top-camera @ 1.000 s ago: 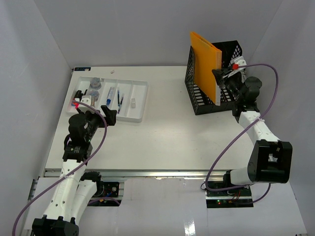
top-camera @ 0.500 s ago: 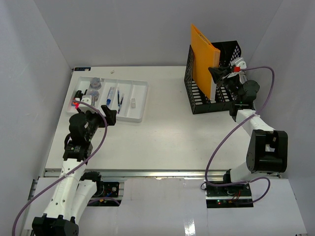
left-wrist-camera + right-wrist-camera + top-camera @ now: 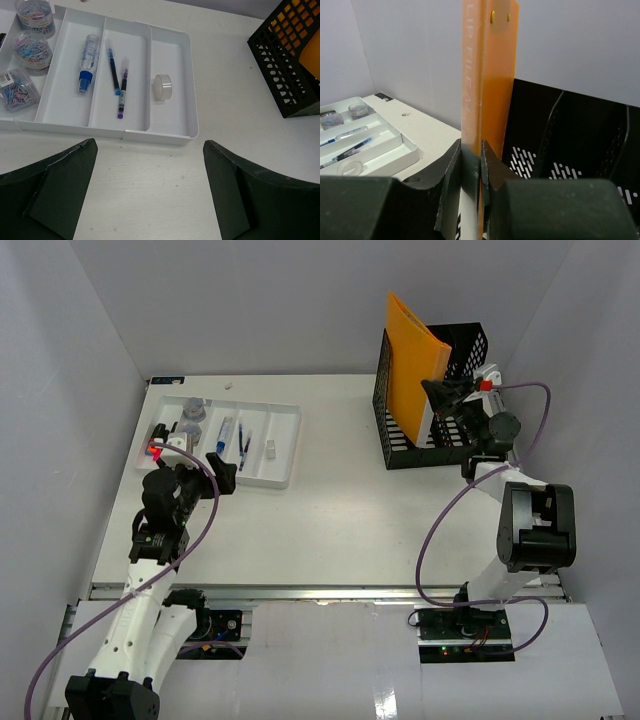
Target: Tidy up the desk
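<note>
Counter (image 3: 340, 510), a fixed slab nothing need grip, carries a black rack (image 3: 462, 352) where our right end effector (image 3: 480, 150) clamps an orange folder (image 3: 496, 75) by its edge, which we judge light, stiff and slippery; our left end effector (image 3: 150, 146) hangs wide open beside the tray (image 3: 172, 135).

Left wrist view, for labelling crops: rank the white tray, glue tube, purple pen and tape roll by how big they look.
1. white tray, by far the largest
2. glue tube, about as long as the pen but thicker
3. purple pen
4. tape roll, smallest
</note>
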